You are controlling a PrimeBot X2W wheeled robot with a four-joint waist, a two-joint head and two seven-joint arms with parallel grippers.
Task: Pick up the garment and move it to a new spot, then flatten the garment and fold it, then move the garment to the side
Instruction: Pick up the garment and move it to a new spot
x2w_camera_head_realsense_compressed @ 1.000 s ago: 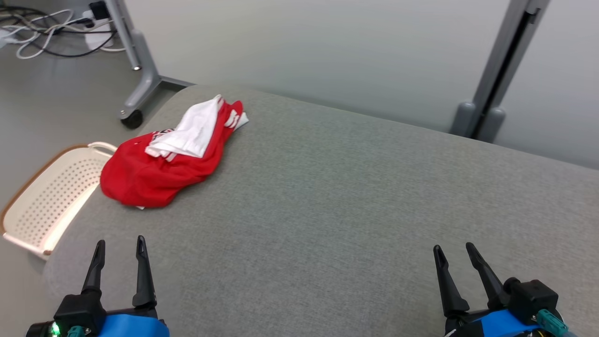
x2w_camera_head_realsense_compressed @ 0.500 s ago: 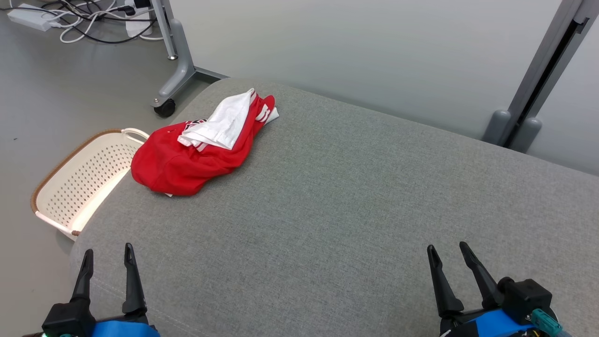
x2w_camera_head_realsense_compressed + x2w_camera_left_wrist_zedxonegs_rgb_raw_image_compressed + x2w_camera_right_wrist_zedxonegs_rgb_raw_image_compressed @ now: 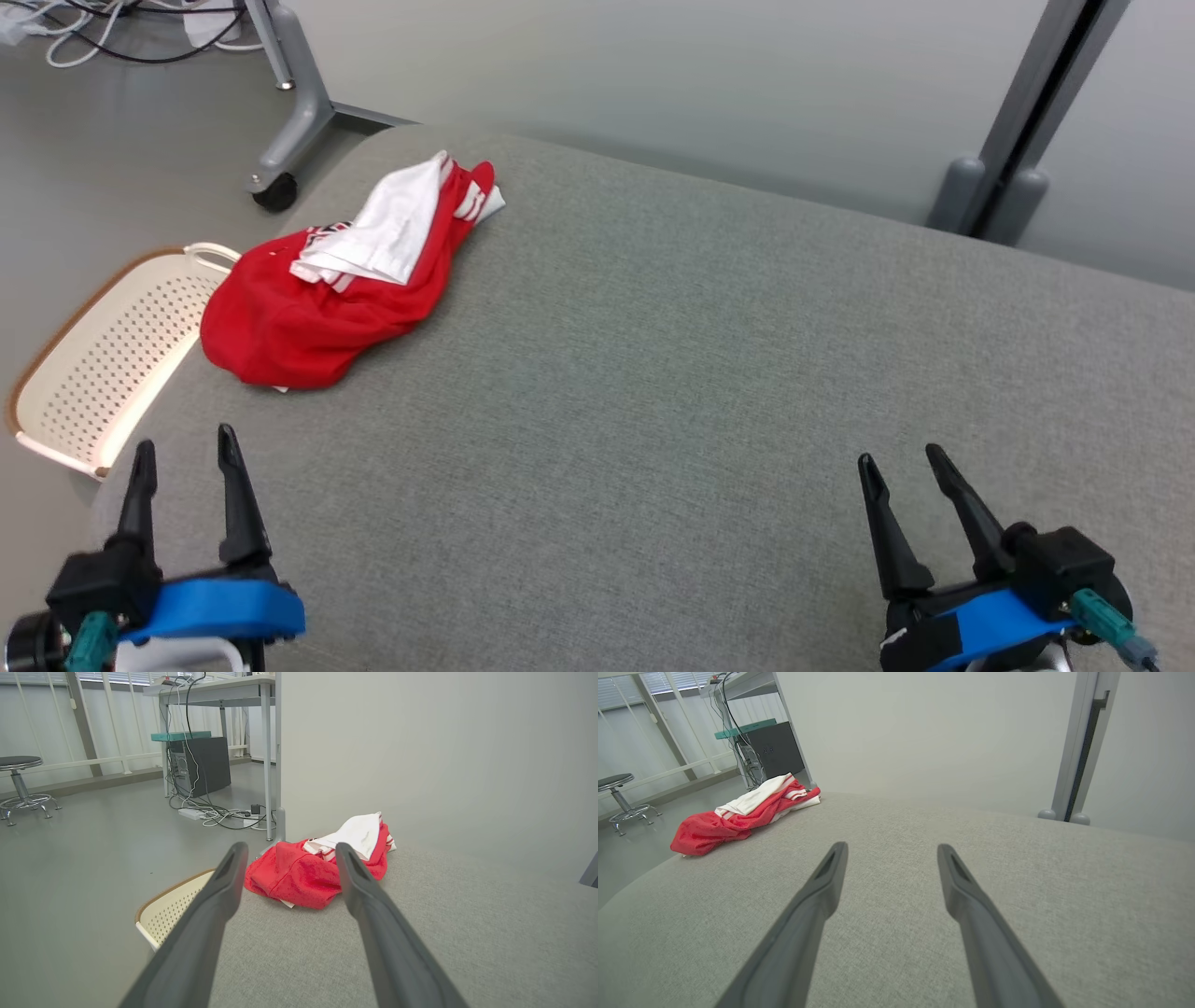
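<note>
Facing the pickup: left pincer [image 3: 184, 439] and right pincer [image 3: 900, 454] gape empty; garment [image 3: 308, 327] lies crumpled (bench [image 3: 653, 373] left edge, untouched); next, reach over and pinch it

Red garment [image 3: 308, 331] on a grey bench [image 3: 709, 373]
White panel and red-white striped trim on the garment; the basket [image 3: 84, 383] is cream, dotted with holes, brown-rimmed.

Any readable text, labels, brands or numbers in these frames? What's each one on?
No text here can be read.
Red and white garment: a dark print beside the white fold, too small and creased to read.
</note>
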